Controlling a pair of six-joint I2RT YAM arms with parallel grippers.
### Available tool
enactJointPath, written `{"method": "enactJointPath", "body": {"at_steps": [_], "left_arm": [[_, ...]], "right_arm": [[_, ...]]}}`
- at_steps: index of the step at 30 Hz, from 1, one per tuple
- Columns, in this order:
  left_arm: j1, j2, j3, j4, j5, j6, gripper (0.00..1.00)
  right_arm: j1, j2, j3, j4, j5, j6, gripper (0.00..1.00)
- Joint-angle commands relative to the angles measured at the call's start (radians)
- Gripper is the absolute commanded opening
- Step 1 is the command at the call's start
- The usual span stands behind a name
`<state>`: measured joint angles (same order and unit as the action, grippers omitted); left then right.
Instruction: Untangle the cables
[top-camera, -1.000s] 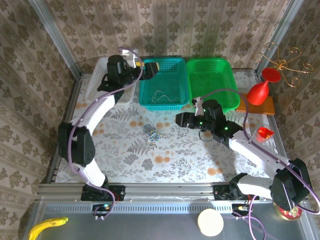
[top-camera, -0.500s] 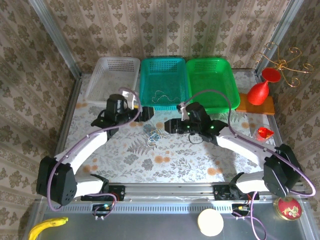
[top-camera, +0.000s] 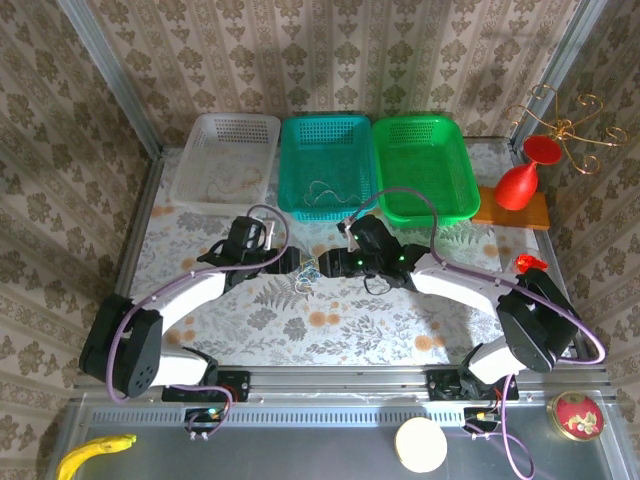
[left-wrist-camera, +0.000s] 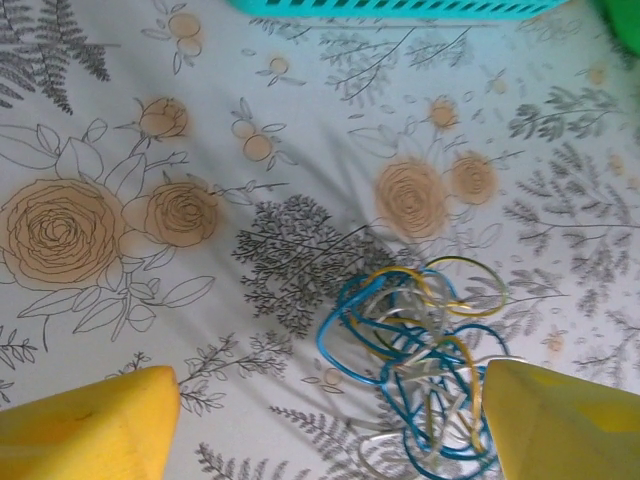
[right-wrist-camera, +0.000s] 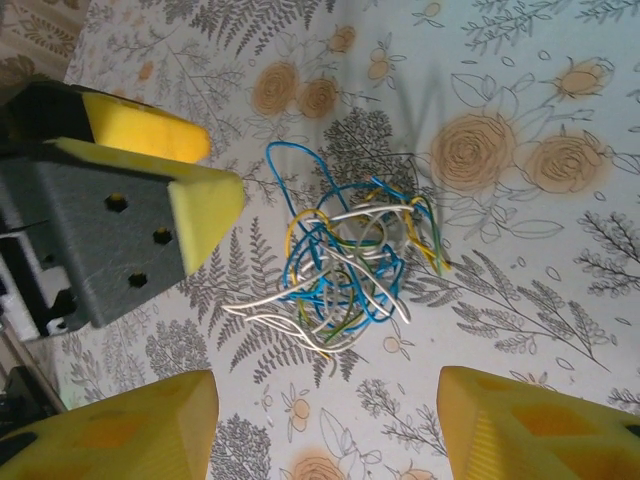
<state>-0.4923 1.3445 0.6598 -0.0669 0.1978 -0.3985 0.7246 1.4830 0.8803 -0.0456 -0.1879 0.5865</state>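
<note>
The cables (top-camera: 305, 270) are a small tangle of blue, white and yellow-green wires lying on the floral tablecloth in the middle of the table. My left gripper (top-camera: 291, 262) sits just left of the bundle and my right gripper (top-camera: 320, 265) just right of it, facing each other. In the left wrist view the cables (left-wrist-camera: 420, 370) lie between the open yellow fingers (left-wrist-camera: 90, 425), close to the right one. In the right wrist view the cables (right-wrist-camera: 345, 265) lie ahead of my open right gripper (right-wrist-camera: 325, 400), with the left gripper's fingers (right-wrist-camera: 200, 200) beside them.
Along the back stand a white basket (top-camera: 225, 135), a teal basket (top-camera: 325, 130) with a loose wire in it, and a green basket (top-camera: 420, 130). A red goblet (top-camera: 520, 180) stands on a wooden board at the right.
The left arm swung down from the back baskets to the bundle. The right arm reached left toward it. Both grippers now flank the cables.
</note>
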Motion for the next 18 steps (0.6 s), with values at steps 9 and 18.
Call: {"method": "enactJointPath", "body": {"at_steps": [9,18], "left_arm": [[0.011,0.151,0.069,0.054,0.033,0.028,0.64],[0.022,0.227,0.11,0.093,0.047,0.032,0.56]], "right_arm": [[-0.018,-0.077,-0.066,0.022,0.044,0.018,0.62],[-0.017,-0.086,-0.078,0.026,0.034,0.023,0.61]]}}
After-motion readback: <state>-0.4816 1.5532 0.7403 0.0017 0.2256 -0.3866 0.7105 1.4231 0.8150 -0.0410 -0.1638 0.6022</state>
